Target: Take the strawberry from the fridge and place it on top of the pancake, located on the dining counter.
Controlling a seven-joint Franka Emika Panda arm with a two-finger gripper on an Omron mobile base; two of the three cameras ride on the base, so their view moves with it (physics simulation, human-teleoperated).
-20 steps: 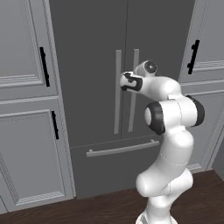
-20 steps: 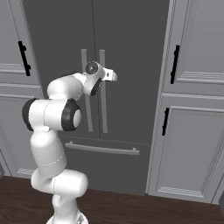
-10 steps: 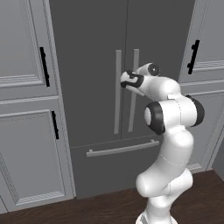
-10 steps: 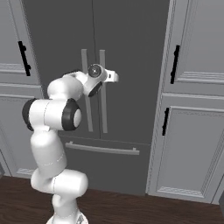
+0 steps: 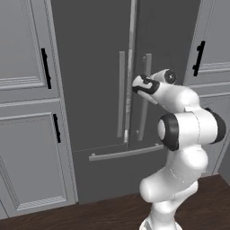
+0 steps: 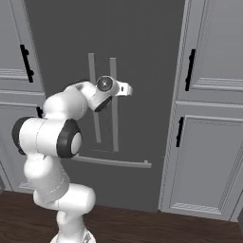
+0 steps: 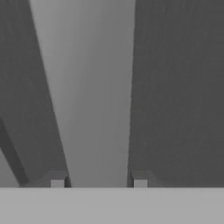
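Observation:
The dark grey fridge [image 5: 90, 67] [image 6: 142, 42] stands in front of me with its right door slightly open and its left door closed. My gripper [image 5: 135, 85] [image 6: 128, 88] is at mid height on the right door's long grey bar handle [image 5: 143, 121] [image 6: 114, 123]. In the hand view the handle [image 7: 92, 87] runs up between my two fingertips, and the gripper [image 7: 98, 179] is shut on it, with one tip pressed against each side. The strawberry is hidden behind the doors. The pancake and the dining counter are out of view.
Light grey panelled cabinets with black handles flank the fridge on the left [image 5: 27, 134] and right [image 6: 209, 142]. The left door's handle [image 5: 121, 99] hangs beside mine. A horizontal drawer bar [image 5: 121, 152] crosses below. Dark wood floor [image 6: 142, 223] lies underneath.
The jaws have closed in from wide open onto the handle. The hand has pulled slightly back and to the right. The right door has started to swing open.

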